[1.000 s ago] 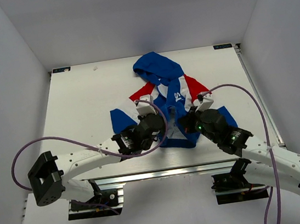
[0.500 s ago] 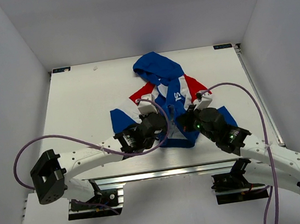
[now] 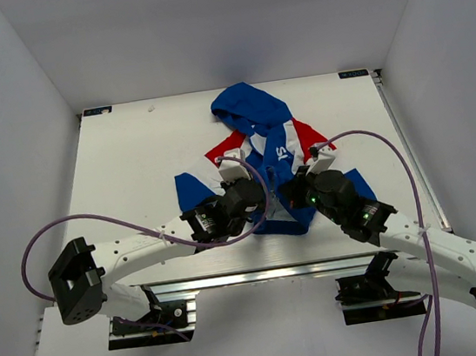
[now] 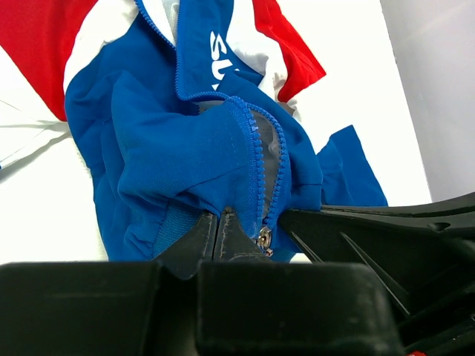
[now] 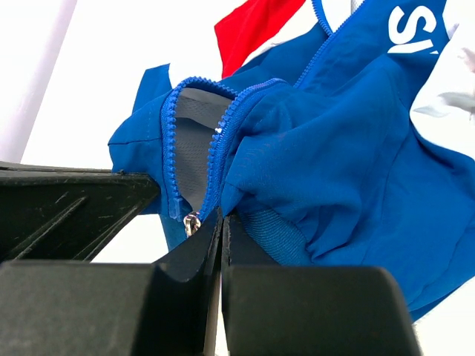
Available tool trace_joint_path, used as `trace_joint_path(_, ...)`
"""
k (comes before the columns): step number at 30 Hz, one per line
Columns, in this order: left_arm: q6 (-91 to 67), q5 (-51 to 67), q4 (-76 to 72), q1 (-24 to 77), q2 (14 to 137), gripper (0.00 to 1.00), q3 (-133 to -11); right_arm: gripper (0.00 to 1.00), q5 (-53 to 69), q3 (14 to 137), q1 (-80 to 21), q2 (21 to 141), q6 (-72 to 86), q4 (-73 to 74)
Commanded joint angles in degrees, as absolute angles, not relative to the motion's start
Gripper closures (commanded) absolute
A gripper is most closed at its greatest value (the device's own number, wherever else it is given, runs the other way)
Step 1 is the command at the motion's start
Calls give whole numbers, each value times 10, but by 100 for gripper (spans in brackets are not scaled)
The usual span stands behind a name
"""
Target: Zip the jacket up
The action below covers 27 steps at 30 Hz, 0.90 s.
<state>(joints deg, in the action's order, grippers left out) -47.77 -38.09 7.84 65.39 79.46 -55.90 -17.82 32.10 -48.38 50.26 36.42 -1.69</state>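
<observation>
Shows only a small shift from a second ago: both wrists drawn slightly closer together over the hem, and the left arm swung a touch inward.

Finds the jacket (image 3: 274,148) face up at mid-table (image 3: 130,157), hood (image 3: 246,107) toward the far edge and hem toward the arm bases. Reveals the zipper (image 4: 260,170) parted along the lower front, with grey lining showing between the two rows of teeth. Places the slider (image 4: 263,239) right down at the hem, where the rows meet. Cannot tell whether both rows are properly seated in it.

Shows the left gripper (image 3: 264,208) pinched fully shut on a fold of blue hem on its own side of the teeth, with the slider just beside its fingertips. Shows the right gripper (image 3: 293,195) likewise clamped tight on the hem of the opposite panel, again with the slider (image 5: 191,222) just beside the tips. Holds the cloth raised and bunched between the two.

Puts the slider between the grippers, about equally near each. Runs the zipper's long axis away from both, from hem toward hood. Calls, most likely, for one hand to keep the hem anchored while the other lets go, takes the pull tab and draws it along that line toward the far edge
</observation>
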Motion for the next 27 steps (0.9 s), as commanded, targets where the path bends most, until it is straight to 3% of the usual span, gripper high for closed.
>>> trace_joint_path(1, -482, -389, 85, 657, 795, 100, -580, 100, -177, 349, -483, 504, 364, -54)
trace_joint_path(27, -490, -386, 98, 657, 797, 100, -590, 100, -181, 347, -483, 509, 380, -37)
